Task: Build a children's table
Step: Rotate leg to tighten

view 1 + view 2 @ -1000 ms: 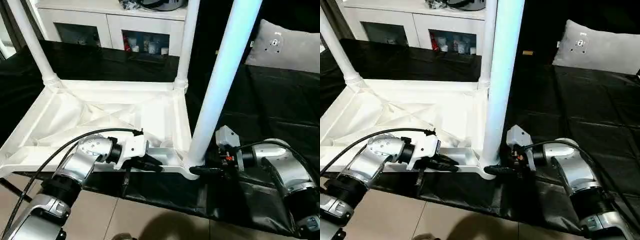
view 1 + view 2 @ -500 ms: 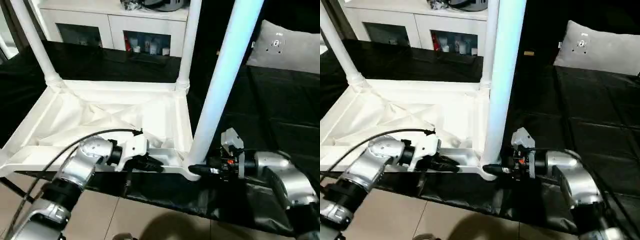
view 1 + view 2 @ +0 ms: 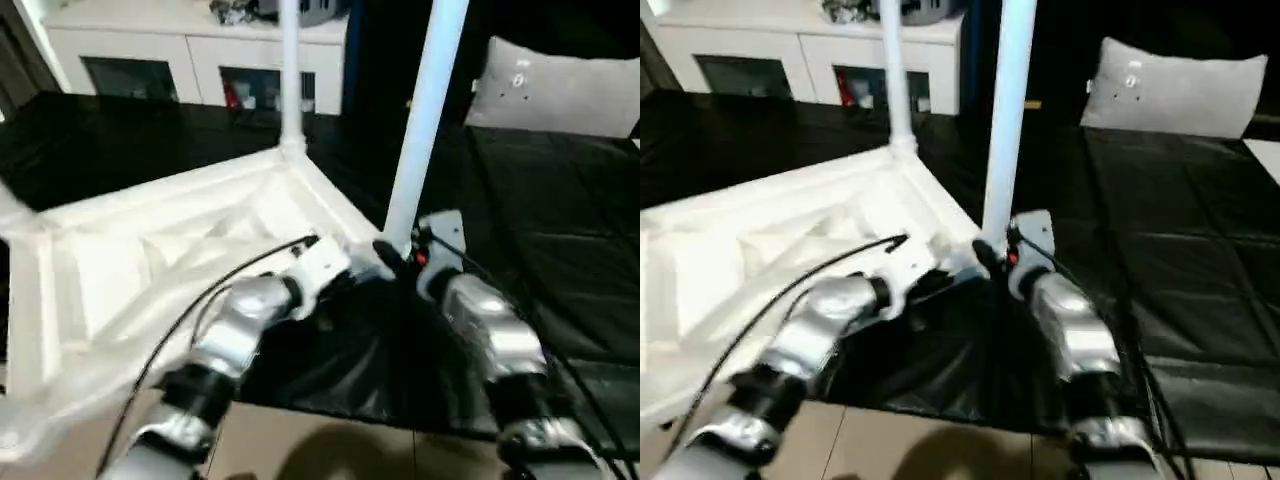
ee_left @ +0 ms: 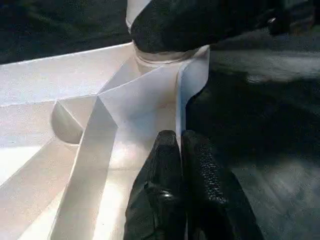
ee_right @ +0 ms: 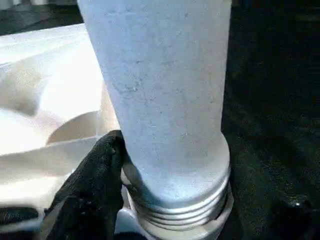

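The white children's table (image 3: 150, 260) lies upside down on the black sheet, ribbed underside up. One leg (image 3: 290, 80) rises from its far corner. A second leg (image 3: 420, 120) stands in the corner socket (image 5: 180, 220) nearest my grippers. My right gripper (image 3: 385, 250) is shut on the base of this leg, and one black finger (image 5: 95, 185) curls round the leg's side. Just left of that corner, my left gripper (image 4: 179, 135) is shut on the table's thin rim wall (image 4: 179, 95).
A white cabinet (image 3: 180, 60) with shelves stands at the back left. A grey pillow (image 3: 560, 90) lies at the back right. The black sheet (image 3: 560, 220) covers the ground to the right, and tan floor tiles (image 3: 330, 450) run along the front.
The table has swung round with both grippers holding on. The gripped corner moved away from me and the table's left side came nearer. Both forearms now reach further forward.
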Tool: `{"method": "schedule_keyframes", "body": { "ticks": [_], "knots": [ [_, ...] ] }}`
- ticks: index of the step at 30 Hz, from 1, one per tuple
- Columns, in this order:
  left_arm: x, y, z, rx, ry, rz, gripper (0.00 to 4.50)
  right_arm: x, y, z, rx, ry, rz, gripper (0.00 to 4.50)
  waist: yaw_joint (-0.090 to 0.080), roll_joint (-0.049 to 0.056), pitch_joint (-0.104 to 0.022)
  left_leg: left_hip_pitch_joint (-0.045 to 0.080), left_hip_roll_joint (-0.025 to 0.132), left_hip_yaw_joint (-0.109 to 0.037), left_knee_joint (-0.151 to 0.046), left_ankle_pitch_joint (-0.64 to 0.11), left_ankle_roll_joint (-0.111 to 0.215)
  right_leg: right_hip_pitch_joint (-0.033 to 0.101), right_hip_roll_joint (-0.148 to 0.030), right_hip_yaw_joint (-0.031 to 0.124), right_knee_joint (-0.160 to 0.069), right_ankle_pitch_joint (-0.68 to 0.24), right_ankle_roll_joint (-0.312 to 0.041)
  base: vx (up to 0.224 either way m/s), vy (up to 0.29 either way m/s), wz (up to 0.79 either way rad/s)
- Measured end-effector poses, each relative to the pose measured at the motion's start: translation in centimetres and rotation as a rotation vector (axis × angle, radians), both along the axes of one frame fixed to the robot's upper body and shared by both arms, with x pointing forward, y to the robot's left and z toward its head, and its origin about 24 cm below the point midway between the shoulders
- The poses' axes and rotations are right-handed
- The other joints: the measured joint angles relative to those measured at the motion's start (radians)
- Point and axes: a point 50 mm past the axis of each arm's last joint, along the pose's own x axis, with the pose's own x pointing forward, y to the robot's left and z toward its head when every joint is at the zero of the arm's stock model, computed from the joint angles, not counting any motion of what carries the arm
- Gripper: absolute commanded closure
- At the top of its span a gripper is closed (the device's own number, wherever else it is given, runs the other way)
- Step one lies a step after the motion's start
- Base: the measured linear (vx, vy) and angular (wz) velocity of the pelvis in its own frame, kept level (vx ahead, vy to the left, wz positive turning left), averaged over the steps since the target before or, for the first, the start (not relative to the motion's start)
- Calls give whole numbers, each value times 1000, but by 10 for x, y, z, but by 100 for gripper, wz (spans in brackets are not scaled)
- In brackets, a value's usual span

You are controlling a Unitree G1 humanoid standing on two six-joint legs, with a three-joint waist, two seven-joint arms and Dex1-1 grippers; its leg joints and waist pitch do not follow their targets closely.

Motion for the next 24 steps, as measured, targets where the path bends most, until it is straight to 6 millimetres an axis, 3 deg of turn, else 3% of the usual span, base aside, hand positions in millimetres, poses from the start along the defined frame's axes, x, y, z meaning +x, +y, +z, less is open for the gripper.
{"method": "schedule_keyframes", "body": {
  "ticks": [2,5,6,10,12,16,24],
  "knots": [
    [0,-4,1,3,-12,4,450,0,-2,1,18,-9,-22,115,5,0,0,-3,0,0,0,-1,3,-2,0,0,0,-1,0,0,0,0],
    [0,-6,2,10,-22,4,450,-1,-2,1,31,-29,-25,108,11,0,0,-5,0,0,0,0,8,-3,0,0,-1,-2,0,0,0,0],
    [0,-7,2,12,-25,3,450,-2,-3,0,31,-37,-26,78,14,0,0,-5,0,0,0,0,8,-4,0,0,-1,-2,0,0,0,0],
    [-1,-7,2,15,-28,-8,450,-10,-11,-4,44,-65,8,62,23,0,0,-4,0,0,0,-2,4,-4,0,0,-1,-2,0,0,0,0],
    [0,-5,2,15,-26,-16,450,-15,-16,-5,40,-75,51,24,22,0,0,-5,0,0,1,-2,4,-4,0,0,-1,-2,0,0,0,0],
    [3,8,2,29,-27,-27,450,-25,-29,-4,8,-90,202,8,17,0,0,-5,1,0,1,-2,4,-4,1,0,0,-1,0,0,0,0],
    [0,31,4,62,-28,-185,450,-32,-51,11,-28,-115,442,8,24,0,1,-5,1,0,3,-1,4,-4,1,-1,0,-1,-1,0,0,0]
  ]
}}
